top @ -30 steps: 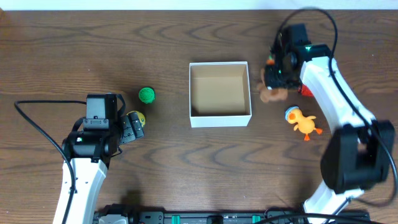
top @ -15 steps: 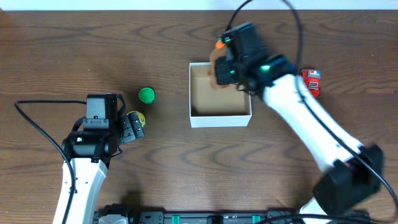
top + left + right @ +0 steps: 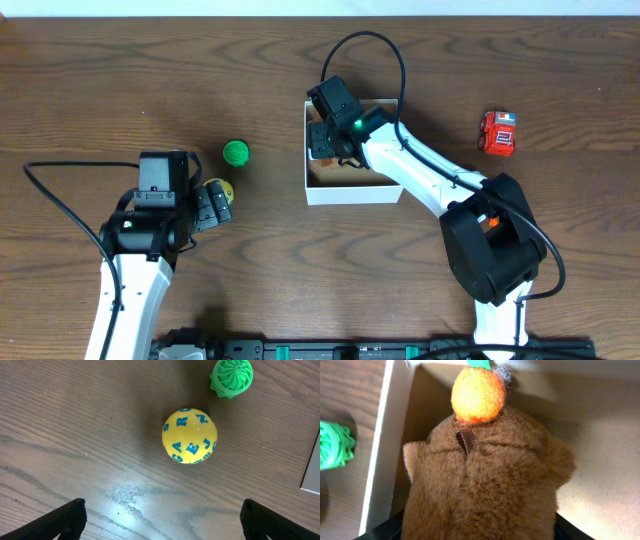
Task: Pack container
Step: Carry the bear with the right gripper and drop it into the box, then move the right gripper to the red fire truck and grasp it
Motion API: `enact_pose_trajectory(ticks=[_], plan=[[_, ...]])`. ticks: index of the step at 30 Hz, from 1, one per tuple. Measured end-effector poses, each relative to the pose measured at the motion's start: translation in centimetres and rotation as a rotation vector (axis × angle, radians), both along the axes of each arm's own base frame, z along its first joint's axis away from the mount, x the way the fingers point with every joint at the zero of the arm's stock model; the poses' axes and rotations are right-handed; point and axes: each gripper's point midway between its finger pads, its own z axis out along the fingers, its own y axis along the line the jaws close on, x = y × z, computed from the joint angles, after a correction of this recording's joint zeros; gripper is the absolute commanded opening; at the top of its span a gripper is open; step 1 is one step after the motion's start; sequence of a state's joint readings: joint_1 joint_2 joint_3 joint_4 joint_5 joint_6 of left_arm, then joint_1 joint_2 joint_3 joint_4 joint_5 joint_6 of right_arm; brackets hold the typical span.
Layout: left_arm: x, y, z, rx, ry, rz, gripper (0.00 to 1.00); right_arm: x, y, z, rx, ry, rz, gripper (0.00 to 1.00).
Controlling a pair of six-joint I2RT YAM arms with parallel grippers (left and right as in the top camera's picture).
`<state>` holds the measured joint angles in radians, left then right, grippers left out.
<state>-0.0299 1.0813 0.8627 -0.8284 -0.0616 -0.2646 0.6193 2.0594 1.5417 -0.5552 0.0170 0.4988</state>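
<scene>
The container, a white square box (image 3: 355,193) with a tan inside, stands at the table's middle; its left wall shows in the right wrist view (image 3: 385,435). My right gripper (image 3: 330,125) is opening around a brown plush toy (image 3: 480,475) with an orange ball on top (image 3: 477,394), inside the box at the back left corner (image 3: 319,140). My left gripper (image 3: 205,205) is open and empty (image 3: 162,520) just short of a yellow ball with blue letters (image 3: 189,436), also in the overhead view (image 3: 221,189).
A green ridged ball (image 3: 235,152) lies left of the box, beyond the yellow ball (image 3: 231,377), and shows past the box wall (image 3: 332,445). A red toy car (image 3: 498,132) lies at the right. My right arm stretches across the box's right front corner.
My right gripper has carried the plush toy from right of the box leftwards into the box's back left corner. The left arm has not moved.
</scene>
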Motion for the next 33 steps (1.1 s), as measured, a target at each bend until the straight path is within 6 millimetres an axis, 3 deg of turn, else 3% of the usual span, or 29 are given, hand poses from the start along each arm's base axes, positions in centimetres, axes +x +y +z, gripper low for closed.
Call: enact_pose_trajectory(ticks=[6,10,14,17,19,22,27,30,33], plan=[[-0.3,0.0,-0.1,0.000,0.012,0.000,0.98,0.3,-0.7,1.4,0.001,-0.023,0.005,0.75],[-0.3,0.0,-0.1,0.000,0.014,0.000,0.98,0.8,-1.8,5.5,0.025,-0.093,0.003,0.83],[-0.3,0.0,-0.2,-0.002,0.015,-0.001,0.98,0.2,-4.6,10.0,0.015,-0.140,-0.021,0.86],[-0.4,0.0,-0.2,-0.002,0.016,-0.001,0.98,-0.3,-8.7,12.1,-0.028,-0.140,-0.078,0.88],[-0.4,0.0,-0.2,-0.002,0.017,-0.001,0.98,-0.3,-12.5,12.7,-0.067,-0.122,-0.147,0.89],[-0.4,0.0,-0.2,-0.002,0.017,-0.001,0.98,0.5,-19.7,12.8,-0.126,-0.091,-0.299,0.90],[-0.4,0.0,-0.2,-0.002,0.016,-0.001,0.98,1.6,-30.1,11.1,-0.143,-0.030,-0.524,0.92],[-0.4,0.0,-0.2,-0.002,0.017,-0.001,0.98,1.7,-33.7,9.1,-0.122,0.028,-0.581,0.93],[-0.4,0.0,-0.2,-0.002,0.016,-0.001,0.98,1.8,-35.6,6.3,-0.108,0.099,-0.601,0.93]])
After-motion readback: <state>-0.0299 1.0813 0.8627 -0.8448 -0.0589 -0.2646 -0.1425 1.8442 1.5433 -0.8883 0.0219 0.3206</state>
